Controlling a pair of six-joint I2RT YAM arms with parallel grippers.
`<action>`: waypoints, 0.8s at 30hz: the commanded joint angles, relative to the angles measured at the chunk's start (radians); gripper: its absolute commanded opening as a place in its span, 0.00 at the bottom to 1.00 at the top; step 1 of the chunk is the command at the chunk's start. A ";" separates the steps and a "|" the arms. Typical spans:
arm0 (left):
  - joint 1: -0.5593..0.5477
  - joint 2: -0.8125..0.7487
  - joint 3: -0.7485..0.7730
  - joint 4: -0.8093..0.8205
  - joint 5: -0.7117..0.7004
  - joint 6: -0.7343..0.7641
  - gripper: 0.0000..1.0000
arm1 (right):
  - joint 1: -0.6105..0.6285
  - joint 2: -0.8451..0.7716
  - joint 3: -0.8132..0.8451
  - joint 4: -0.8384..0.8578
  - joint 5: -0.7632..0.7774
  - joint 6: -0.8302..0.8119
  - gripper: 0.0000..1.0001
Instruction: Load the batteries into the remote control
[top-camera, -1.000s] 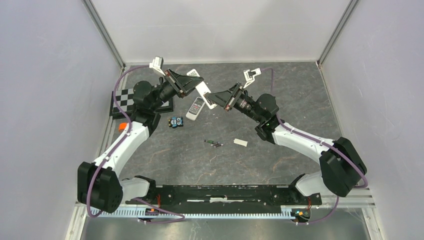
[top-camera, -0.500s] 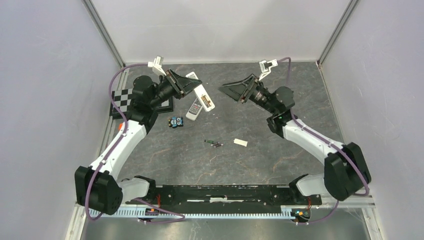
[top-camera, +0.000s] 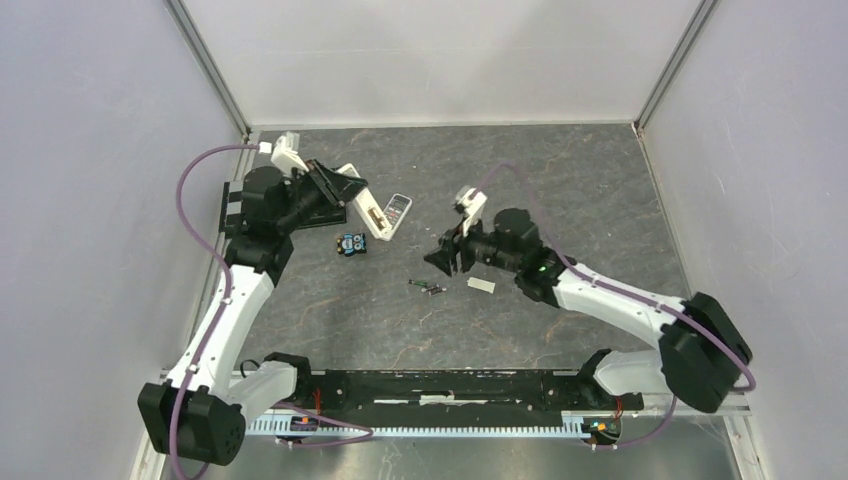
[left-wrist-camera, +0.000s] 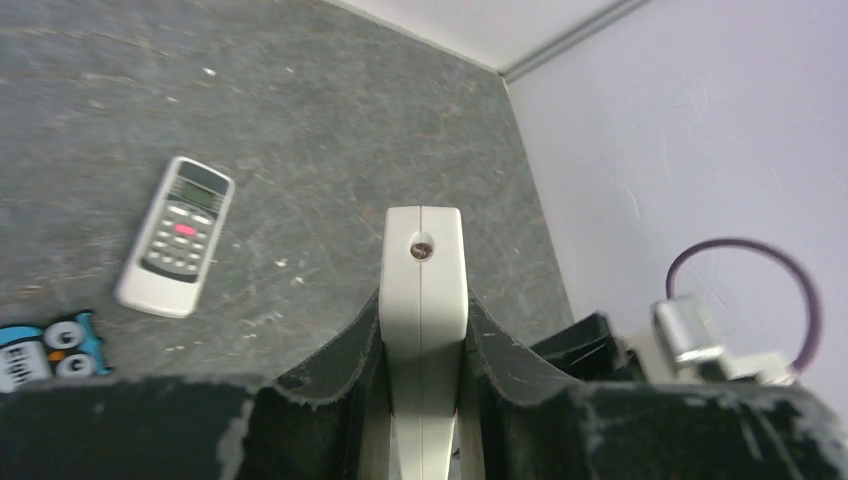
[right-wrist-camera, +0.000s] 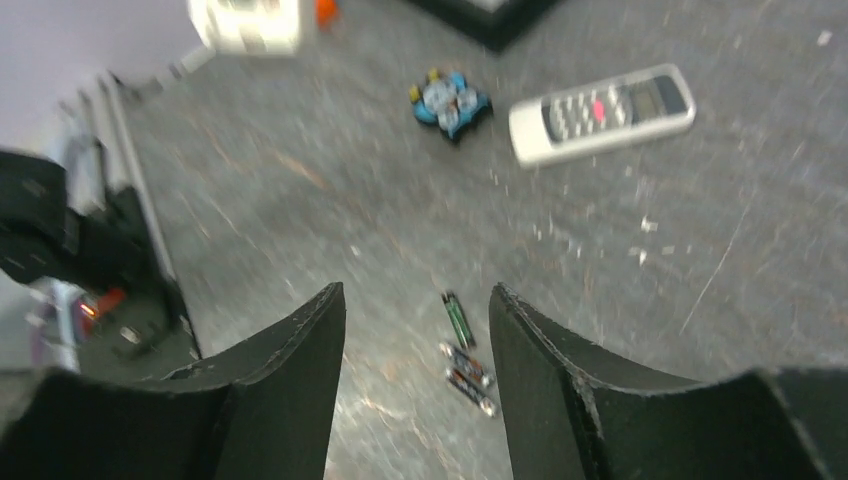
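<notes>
1. Left gripper (top-camera: 345, 192), upper left of the top view. Fingers clamped on a white remote (top-camera: 366, 207), held off the table (top-camera: 600, 200). The left wrist view shows only its narrow end, with one screw. The rest is hidden between the fingers. In the top view the upturned face seems to carry an open recess, but it is too small to be sure.
2. Right gripper (top-camera: 437, 260), centre of the top view. Fingers apart, nothing between them.
3. Batteries (top-camera: 428, 287), three, lying on the table just below and left of the right gripper. In the blurred right wrist view they sit between the fingers (right-wrist-camera: 290, 380), one greenish and two reddish-brown.
4. Second remote (top-camera: 397, 210), buttons up, flat on the table beside the held one.
5. Owl figure (top-camera: 350, 244), blue. It is cut off by the gripper body in the left wrist view.
6. White tab (top-camera: 481, 285), right of the batteries.
7. Checkered board (top-camera: 228, 208), mostly hidden behind the left arm.
</notes>
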 joint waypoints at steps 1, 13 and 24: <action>0.076 -0.063 0.006 -0.025 0.005 0.107 0.02 | 0.065 0.093 0.015 -0.107 0.167 -0.207 0.60; 0.100 -0.069 0.040 0.051 0.258 0.184 0.02 | 0.170 0.307 0.148 -0.283 0.252 -0.367 0.53; 0.100 -0.001 0.033 0.268 0.535 0.135 0.02 | 0.166 0.325 0.119 -0.343 0.215 -0.372 0.62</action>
